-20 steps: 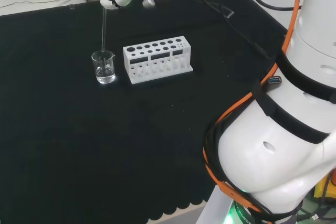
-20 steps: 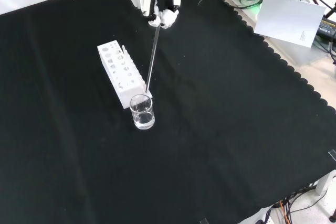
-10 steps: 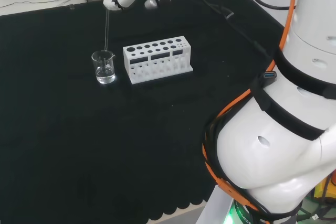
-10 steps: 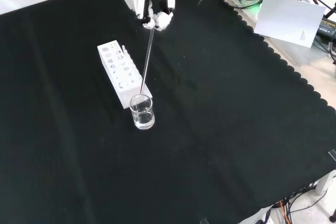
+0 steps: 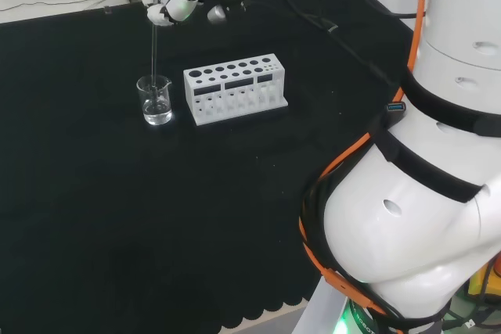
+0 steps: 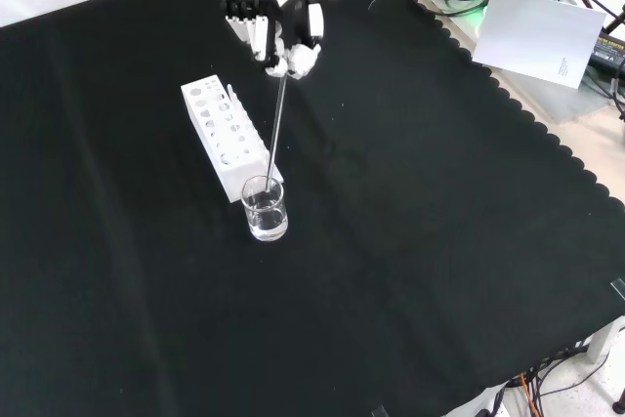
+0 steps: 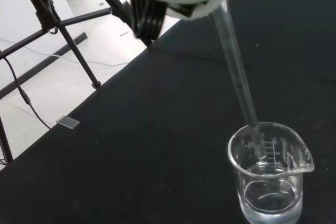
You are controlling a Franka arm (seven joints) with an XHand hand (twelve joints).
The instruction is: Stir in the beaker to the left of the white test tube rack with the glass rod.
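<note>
A small clear beaker (image 5: 156, 100) (image 6: 265, 209) (image 7: 270, 174) with a little clear liquid stands on the black cloth, left of the white test tube rack (image 5: 235, 88) in the head view. In the front view the rack (image 6: 225, 135) lies just beyond the beaker. The hand (image 5: 168, 1) (image 6: 276, 15) hangs above, fingers curled round the top of a glass rod (image 5: 153, 48) (image 6: 276, 129) (image 7: 237, 80). The rod slants down, and its lower end sits inside the beaker's mouth, above the liquid as far as the wrist view shows.
The arm's white links (image 5: 423, 193) stand at the right of the head view. Cables (image 5: 329, 25) cross the cloth's far corner there. In the front view a white sheet of paper (image 6: 543, 34) and cables lie past the cloth's scalloped edge. Tripod legs (image 7: 58, 22) stand on the floor.
The hand has shifted slightly with the rod, lower in both the head view and the front view. The rod's tip has gone from the beaker's rim down into its mouth.
</note>
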